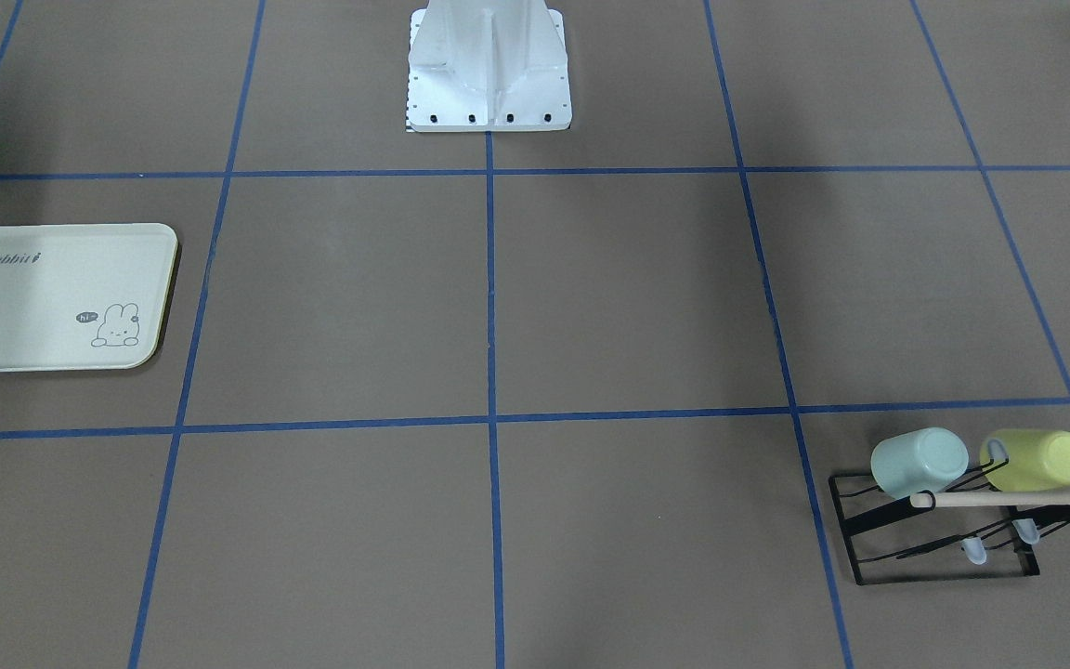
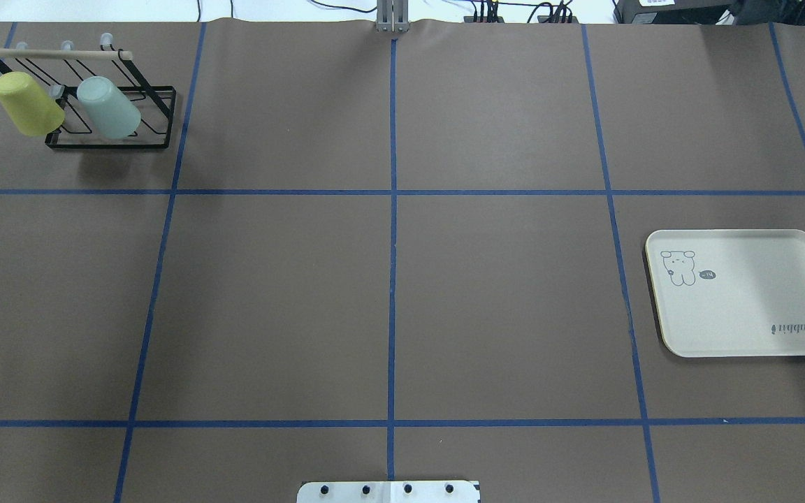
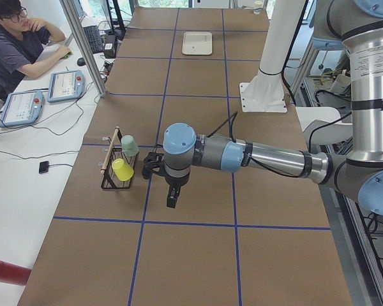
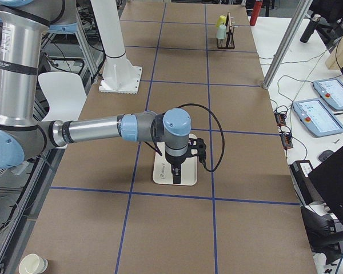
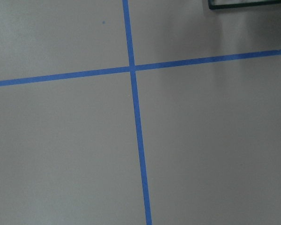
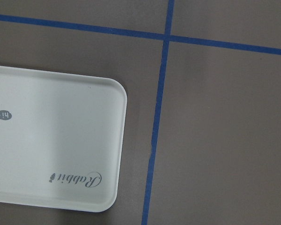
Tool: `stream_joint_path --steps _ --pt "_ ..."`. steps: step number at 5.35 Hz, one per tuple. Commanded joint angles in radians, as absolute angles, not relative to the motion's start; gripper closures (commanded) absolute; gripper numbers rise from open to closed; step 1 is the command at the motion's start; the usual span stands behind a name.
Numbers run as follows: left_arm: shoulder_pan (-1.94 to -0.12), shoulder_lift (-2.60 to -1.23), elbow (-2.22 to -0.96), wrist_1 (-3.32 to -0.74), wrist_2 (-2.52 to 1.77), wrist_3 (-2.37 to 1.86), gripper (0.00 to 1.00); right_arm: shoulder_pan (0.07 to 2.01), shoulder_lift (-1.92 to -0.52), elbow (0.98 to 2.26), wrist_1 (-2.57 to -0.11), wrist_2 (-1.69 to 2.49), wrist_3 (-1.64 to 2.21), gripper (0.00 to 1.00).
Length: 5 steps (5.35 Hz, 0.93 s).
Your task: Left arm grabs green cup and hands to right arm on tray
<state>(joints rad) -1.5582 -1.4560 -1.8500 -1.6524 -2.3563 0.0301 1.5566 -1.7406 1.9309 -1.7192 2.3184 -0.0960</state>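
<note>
Overhead exterior: green cup [image 2: 110,108] on rack [image 2: 112,146], tray [image 2: 745,307] well apart; left claw [image 3: 172,200], right claw [image 4: 176,176]: cannot tell.

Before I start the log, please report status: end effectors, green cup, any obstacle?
Left end effector near rack, right end effector near tray; open or shut, cannot tell. Green cup hung on rack, untouched. Yellow-green cup close beside it.

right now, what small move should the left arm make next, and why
Probably ease the left gripper toward the green cup. The cup sits untouched on the rack beside the yellow-green cup, the gripper hangs clear of the rack, and the tray holds no cup.
</note>
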Motion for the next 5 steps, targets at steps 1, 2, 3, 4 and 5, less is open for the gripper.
stream_joint_path --steps 1,2,3,4,5 --pt "-1.557 -1.657 -1.606 -1.878 -2.361 0.026 0.00 1.555 -1.663 1.892 -1.714 2.313 -0.098 0.00" --pt "-1.557 -1.708 -1.551 -1.884 -2.359 0.026 0.00 1.555 -1.654 1.878 -1.680 2.312 -0.095 0.00" --pt "-1.555 -1.724 -1.565 -1.916 -2.359 0.023 0.00 1.555 -1.658 1.826 -1.569 2.318 -0.095 0.00" --pt "-1.525 -1.793 -1.571 -1.975 -2.359 -0.187 0.00 1.552 -1.661 1.781 -1.460 2.322 -0.091 0.00" --pt "-1.428 -1.886 -1.566 -1.980 -2.353 -0.374 0.00 1.552 -1.657 1.773 -1.453 2.324 -0.089 0.00"
